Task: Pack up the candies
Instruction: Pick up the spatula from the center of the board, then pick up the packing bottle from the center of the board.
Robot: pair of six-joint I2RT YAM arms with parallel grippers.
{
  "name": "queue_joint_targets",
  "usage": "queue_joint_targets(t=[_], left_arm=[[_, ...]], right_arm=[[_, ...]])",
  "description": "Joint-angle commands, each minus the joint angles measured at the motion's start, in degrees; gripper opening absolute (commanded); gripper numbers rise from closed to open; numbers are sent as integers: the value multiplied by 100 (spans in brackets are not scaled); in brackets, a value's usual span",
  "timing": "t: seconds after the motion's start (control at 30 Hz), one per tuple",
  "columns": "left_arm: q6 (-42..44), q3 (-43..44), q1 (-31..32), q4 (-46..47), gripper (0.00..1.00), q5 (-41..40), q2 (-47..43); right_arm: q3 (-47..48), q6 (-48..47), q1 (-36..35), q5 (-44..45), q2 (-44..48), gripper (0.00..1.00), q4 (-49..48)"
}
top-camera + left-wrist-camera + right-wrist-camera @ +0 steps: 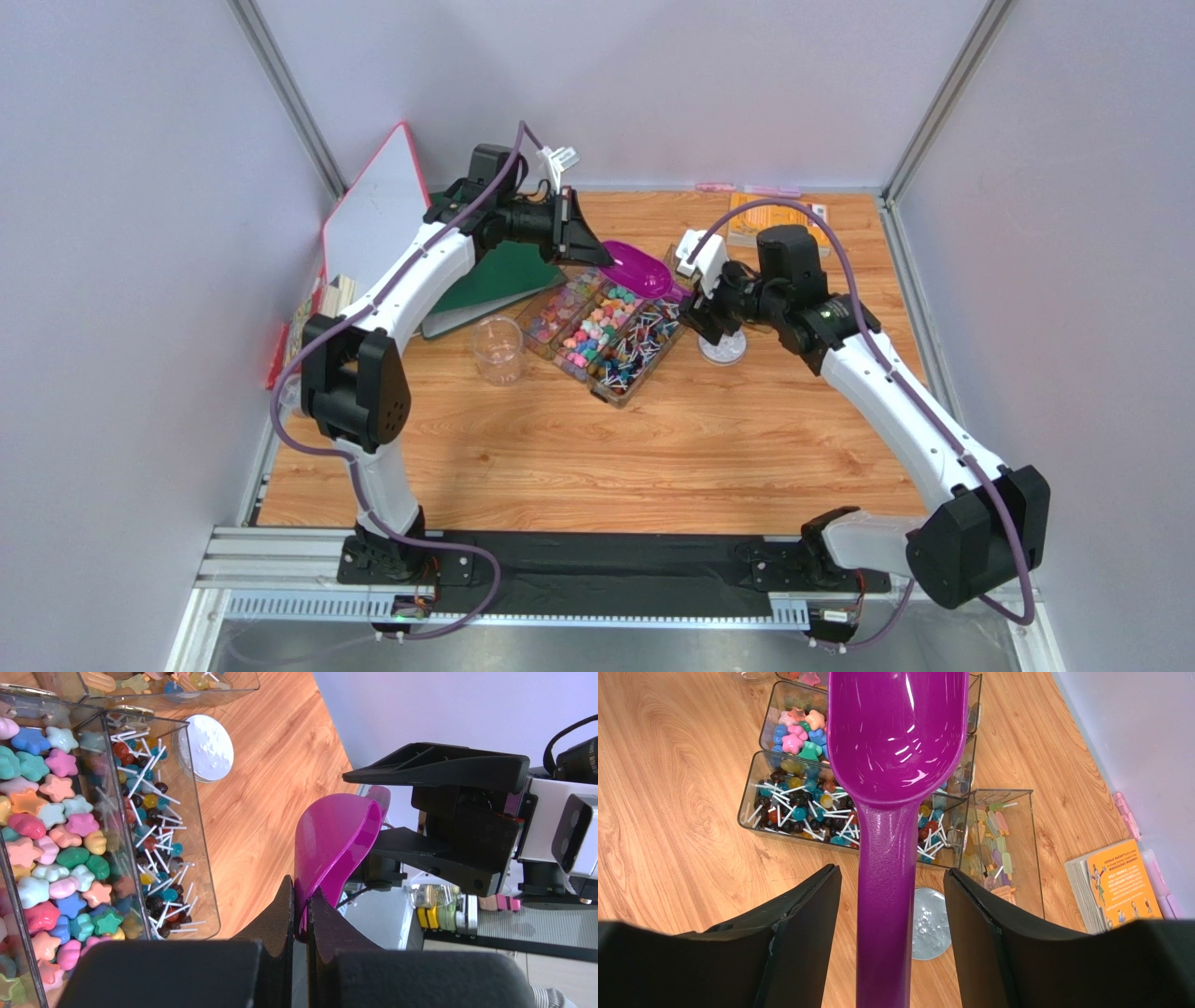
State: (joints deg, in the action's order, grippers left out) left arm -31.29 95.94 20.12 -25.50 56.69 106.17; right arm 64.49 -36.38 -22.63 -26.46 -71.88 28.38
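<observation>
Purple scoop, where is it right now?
In the top view the purple scoop is mid-table, by the candy trays' back edge, pinched by the left gripper, handle inside the open right gripper.

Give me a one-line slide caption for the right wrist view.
Right gripper, jaws open, straddles the handle of the purple scoop over clear trays of candies.

Glossy purple plastic scoop (899, 742), clear smooth plastic trays (203, 882), shiny candies (56, 833), wood-grain table (701, 448).
</observation>
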Motion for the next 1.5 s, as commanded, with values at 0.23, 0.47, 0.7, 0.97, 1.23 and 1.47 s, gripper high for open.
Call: queue_joint_targets(t=[0.23, 0.47, 0.7, 0.97, 1.23, 1.47], left_arm=[[62, 21, -34, -17, 0, 229, -325], [79, 21, -43, 10, 0, 273, -307], [768, 108, -78, -296, 22, 64, -351], [5066, 1068, -113, -2205, 72, -3372, -481], [7469, -1163, 0, -2811, 64, -3812, -2231], [7708, -2807, 124, -2637, 64, -4245, -3155]], right_arm=[[11, 70, 13, -9, -125, 54, -430], [11, 122, -4, -35, -230, 38, -518], [11, 61, 40, -35, -204, 0, -360], [292, 869, 874, 150, 147, 0, 429], [152, 659, 1094, 220, 341, 0, 1196], [178, 782, 1103, 290, 262, 0, 1354]])
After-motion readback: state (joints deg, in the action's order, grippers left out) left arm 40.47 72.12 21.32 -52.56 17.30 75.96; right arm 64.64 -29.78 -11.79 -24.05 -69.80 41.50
